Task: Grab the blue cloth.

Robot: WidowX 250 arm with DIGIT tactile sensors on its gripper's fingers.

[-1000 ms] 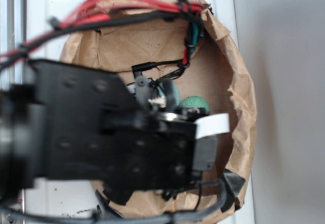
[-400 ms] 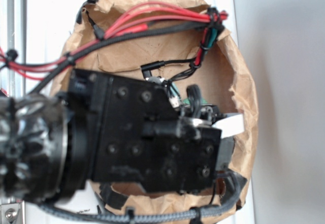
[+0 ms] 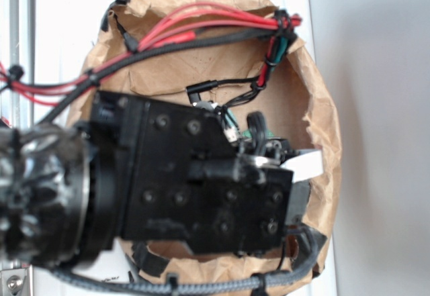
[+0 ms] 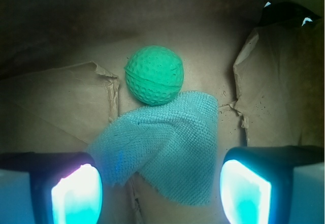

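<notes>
Jaws stand apart, the gripper [image 4: 161,191] straddling the blue cloth [image 4: 162,150] without touching it. Cloth lies crumpled on the brown paper floor of the bag [image 4: 61,97], its upper edge touching the green ball [image 4: 154,75].

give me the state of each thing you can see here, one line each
pale teal woven cloth square: lying rumpled on the bag floor, one fold raised, its top edge touching the ball, not gripped
round green dimpled ball: resting on the bag floor at the cloth's far edge
crumpled brown paper bag: open at the top, walls upright, arm reaching inside
gripper: open, one finger on each side of the cloth's near part
</notes>
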